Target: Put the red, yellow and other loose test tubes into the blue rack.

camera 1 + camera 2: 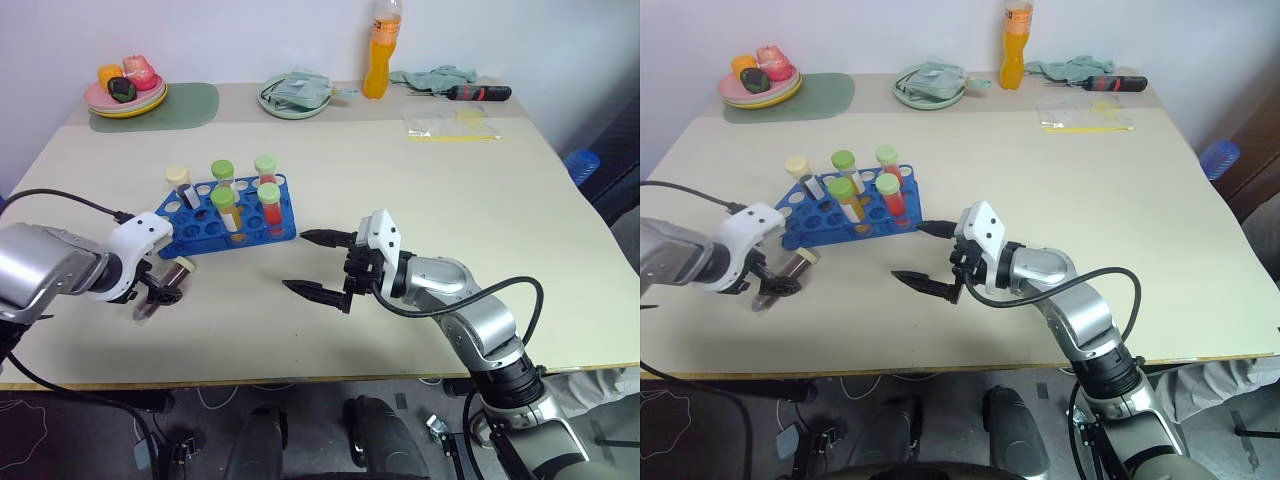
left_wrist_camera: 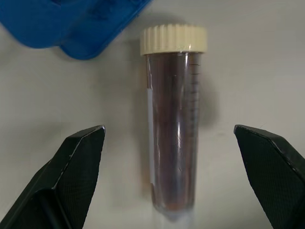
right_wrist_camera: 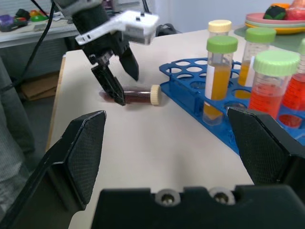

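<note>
A maroon test tube [image 2: 172, 114] with a cream cap lies flat on the table just in front of the blue rack [image 1: 196, 226]. My left gripper [image 1: 158, 298] is open, one finger on each side of the tube's lower end, and neither finger touches it. Several test tubes stand upright in the rack, among them a yellow one [image 1: 228, 212] and a red one [image 1: 271, 207], both with green caps. My right gripper [image 1: 296, 262] hovers open and empty to the right of the rack, pointing towards it.
Along the far edge stand a plate of toy food [image 1: 125, 92] on a green mat, a plate with a cloth [image 1: 294, 95], an orange drink bottle [image 1: 380, 50], a screwdriver [image 1: 480, 93] and a plastic bag [image 1: 452, 124].
</note>
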Action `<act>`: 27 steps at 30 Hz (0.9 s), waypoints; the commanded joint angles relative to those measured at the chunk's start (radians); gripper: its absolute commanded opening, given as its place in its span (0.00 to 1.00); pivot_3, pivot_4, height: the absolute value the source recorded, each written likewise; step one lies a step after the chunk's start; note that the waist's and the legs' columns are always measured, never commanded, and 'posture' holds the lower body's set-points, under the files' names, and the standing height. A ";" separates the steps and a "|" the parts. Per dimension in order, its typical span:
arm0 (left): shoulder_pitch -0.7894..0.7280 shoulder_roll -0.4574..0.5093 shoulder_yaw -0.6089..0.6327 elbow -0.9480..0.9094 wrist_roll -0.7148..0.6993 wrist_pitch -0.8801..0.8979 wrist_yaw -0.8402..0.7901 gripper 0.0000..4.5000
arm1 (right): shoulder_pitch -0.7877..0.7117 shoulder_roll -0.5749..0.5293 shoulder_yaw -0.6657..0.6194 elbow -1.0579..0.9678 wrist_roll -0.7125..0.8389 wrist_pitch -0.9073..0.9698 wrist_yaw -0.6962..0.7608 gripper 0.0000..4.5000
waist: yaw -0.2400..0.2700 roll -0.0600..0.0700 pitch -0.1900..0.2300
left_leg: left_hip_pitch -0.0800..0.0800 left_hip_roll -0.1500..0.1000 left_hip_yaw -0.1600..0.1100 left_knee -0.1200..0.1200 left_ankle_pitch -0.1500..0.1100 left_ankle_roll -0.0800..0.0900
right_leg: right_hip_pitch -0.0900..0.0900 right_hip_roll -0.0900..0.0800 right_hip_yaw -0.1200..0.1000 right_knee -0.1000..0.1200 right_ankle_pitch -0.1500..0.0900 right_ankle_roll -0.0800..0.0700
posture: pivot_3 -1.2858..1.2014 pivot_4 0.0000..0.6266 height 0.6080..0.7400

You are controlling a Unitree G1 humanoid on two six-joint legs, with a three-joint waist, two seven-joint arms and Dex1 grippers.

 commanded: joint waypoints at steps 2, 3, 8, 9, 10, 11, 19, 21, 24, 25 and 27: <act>-0.043 0.003 -0.061 0.039 0.081 -0.045 -0.089 0.46 | 0.014 0.005 -0.019 -0.064 0.010 0.005 -0.030 1.00 | 0.001 0.000 0.000 | 0.000 0.000 0.000 0.000 0.000 0.000 | 0.000 0.000 0.000 0.000 0.000 0.000 | 0.52 0.24 1.00; -0.043 0.003 -0.066 0.043 0.092 -0.050 -0.102 0.34 | 0.015 0.005 -0.019 -0.066 0.011 0.006 -0.033 1.00 | 0.000 0.000 0.000 | 0.000 0.000 0.000 0.000 0.000 0.000 | 0.000 0.000 0.000 0.000 0.000 0.000 | 0.52 0.24 1.00; 0.032 0.063 -0.016 -0.009 0.131 -0.144 -0.166 0.24 | 0.018 -0.002 -0.019 -0.076 0.012 0.007 -0.036 1.00 | -0.002 0.000 0.000 | 0.000 0.000 0.000 0.000 0.000 0.000 | 0.000 0.000 0.000 0.001 0.000 0.000 | 0.52 0.24 1.00; 0.077 0.088 0.036 -0.043 0.113 -0.174 -0.186 0.24 | 0.017 -0.005 -0.019 -0.076 0.012 0.007 -0.033 1.00 | -0.004 0.000 0.000 | 0.000 0.000 0.000 0.000 0.000 0.000 | 0.000 0.000 0.000 0.001 0.000 0.000 | 0.52 0.24 1.00; 0.131 0.102 0.104 -0.079 0.092 -0.213 -0.202 0.24 | 0.017 -0.007 -0.019 -0.076 0.013 0.006 -0.030 1.00 | -0.006 0.000 0.000 | 0.000 0.000 0.001 0.000 0.000 0.000 | -0.001 0.000 0.001 0.001 0.000 0.000 | 0.52 0.24 1.00; 0.222 0.097 0.223 -0.123 0.074 -0.299 -0.228 0.24 | 0.016 -0.008 -0.019 -0.075 0.014 0.005 -0.027 1.00 | -0.005 0.000 0.000 | -0.001 0.000 0.001 0.000 0.000 0.000 | -0.002 0.000 0.002 0.002 0.000 0.000 | 0.52 0.24 1.00; 0.487 -0.339 0.831 -0.274 0.040 -0.590 -0.022 0.24 | 0.005 -0.004 -0.018 -0.055 0.023 0.006 -0.002 1.00 | 0.013 -0.001 0.000 | -0.002 0.001 0.002 0.002 0.000 0.000 | -0.004 -0.001 0.002 0.004 -0.001 -0.002 | 0.52 0.24 1.00; 0.417 -0.489 0.831 -0.278 0.100 -0.650 0.163 0.24 | -0.001 -0.003 -0.017 -0.045 0.022 0.003 0.004 1.00 | 0.019 -0.002 -0.001 | 0.001 0.000 0.002 0.003 0.000 0.000 | 0.000 -0.001 0.001 0.004 -0.001 -0.001 | 0.52 0.24 1.00; 0.388 -0.655 0.753 -0.271 0.282 -0.828 0.372 0.24 | -0.011 0.001 -0.012 -0.033 0.020 -0.001 0.014 1.00 | 0.025 -0.003 -0.002 | 0.002 0.000 0.001 0.004 0.000 0.000 | 0.002 -0.002 0.001 0.003 0.000 0.000 | 0.52 0.24 1.00; 0.390 -0.696 0.721 -0.264 0.320 -0.877 0.402 0.24 | -0.014 0.003 -0.010 -0.030 0.020 -0.001 0.017 1.00 | 0.026 -0.003 -0.002 | 0.002 0.000 0.001 0.004 0.000 0.000 | 0.002 -0.002 0.001 0.004 0.000 0.000 | 0.52 0.24 1.00; 0.391 -0.774 0.661 -0.215 0.379 -1.015 0.436 0.24 | -0.019 0.007 -0.007 -0.024 0.018 -0.003 0.020 1.00 | 0.029 -0.003 -0.002 | 0.002 0.000 0.001 0.003 0.000 0.000 | 0.001 -0.002 0.002 0.004 0.000 0.000 | 0.52 0.24 1.00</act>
